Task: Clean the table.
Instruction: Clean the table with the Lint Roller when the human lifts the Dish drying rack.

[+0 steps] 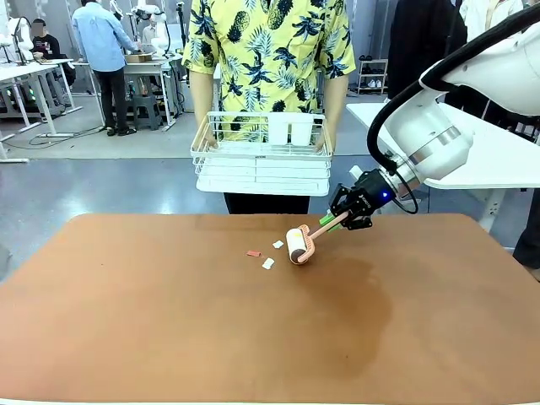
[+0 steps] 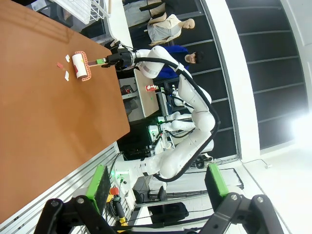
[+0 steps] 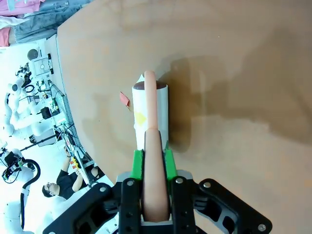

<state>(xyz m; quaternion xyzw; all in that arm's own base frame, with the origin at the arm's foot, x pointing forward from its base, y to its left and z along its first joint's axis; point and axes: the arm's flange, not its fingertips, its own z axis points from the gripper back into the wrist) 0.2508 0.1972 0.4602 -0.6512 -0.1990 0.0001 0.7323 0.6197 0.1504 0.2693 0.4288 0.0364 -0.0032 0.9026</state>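
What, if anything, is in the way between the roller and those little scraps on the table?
Nothing visible. The roller, gripped by the right fingers, rests on the table close beside the scraps, with nothing lying between.

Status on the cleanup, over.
Left gripper open, off table. Right gripper shut on roller, roller down beside three scraps. Person with rack at far edge.

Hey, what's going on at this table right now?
The right gripper is shut on the handle of a lint roller, whose roll sits on the table next to a few paper scraps. The left gripper hangs open off the table's side, holding nothing. A person at the far side holds a white wire rack.
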